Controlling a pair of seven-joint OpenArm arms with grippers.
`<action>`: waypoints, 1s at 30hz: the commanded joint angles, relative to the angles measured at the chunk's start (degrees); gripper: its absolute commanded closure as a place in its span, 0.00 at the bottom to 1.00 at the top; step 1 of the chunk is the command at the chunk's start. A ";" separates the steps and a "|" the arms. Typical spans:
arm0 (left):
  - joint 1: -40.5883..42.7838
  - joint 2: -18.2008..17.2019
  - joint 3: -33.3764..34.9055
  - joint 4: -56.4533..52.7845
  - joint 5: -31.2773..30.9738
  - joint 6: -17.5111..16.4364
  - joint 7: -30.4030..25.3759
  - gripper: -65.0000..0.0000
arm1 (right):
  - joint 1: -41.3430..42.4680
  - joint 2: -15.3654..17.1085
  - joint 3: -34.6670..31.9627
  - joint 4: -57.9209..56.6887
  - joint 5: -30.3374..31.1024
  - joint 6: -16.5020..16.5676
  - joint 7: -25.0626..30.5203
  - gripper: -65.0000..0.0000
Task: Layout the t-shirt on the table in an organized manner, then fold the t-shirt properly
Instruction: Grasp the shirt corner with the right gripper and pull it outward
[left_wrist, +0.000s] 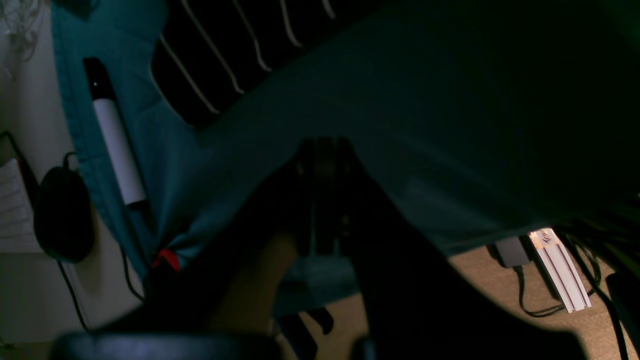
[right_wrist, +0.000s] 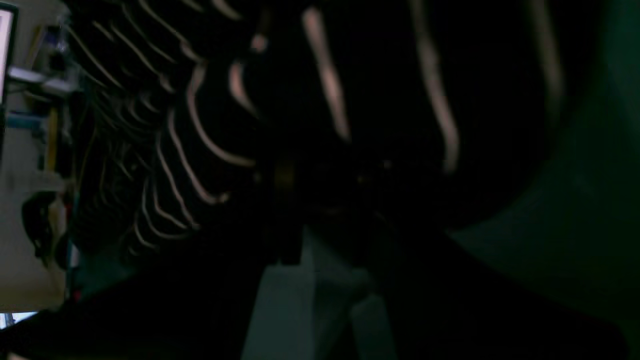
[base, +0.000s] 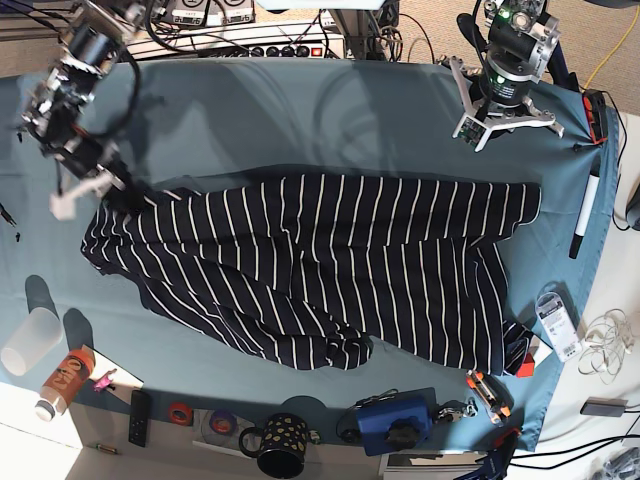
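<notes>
**Striped shirt half spread, one corner about to be pinched**

Teal cloth is filling the left wrist view: the table (left_wrist: 450, 125) is lying well below the camera, and a corner of the t-shirt (left_wrist: 235, 45) is showing beyond it. A black-and-white marker (left_wrist: 116, 137) is resting on the cloth beside that corner. The left gripper (left_wrist: 322, 200) is sitting in shadow with its jaws together, gripping nothing that shows.

Dark fabric is crowding the right wrist view. The t-shirt (right_wrist: 200, 125) is bunching right against the right gripper (right_wrist: 320, 200), but it is too dark to tell how far the jaws are parted.

From the base view, the t-shirt (base: 320, 265) is lying across the middle of the table (base: 300, 110), hem rumpled toward the near edge. The right gripper (base: 112, 188) is meeting the shirt's far corner, seemingly about to pinch it to pull the cloth flat. The left gripper (base: 497, 112) is hanging well apart from the shirt, probably waiting its turn.
</notes>
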 joint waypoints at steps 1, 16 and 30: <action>0.17 -0.31 -0.28 1.03 0.26 0.39 -1.11 1.00 | 1.75 1.09 0.00 0.96 1.46 0.32 1.40 0.77; 0.13 -0.33 -0.28 1.03 0.26 0.39 -2.84 1.00 | 6.95 1.18 1.14 11.45 8.79 0.32 -9.53 1.00; 0.02 -0.33 -0.28 1.01 0.24 0.39 -2.82 1.00 | 5.07 4.76 7.50 37.09 16.35 0.32 -13.29 1.00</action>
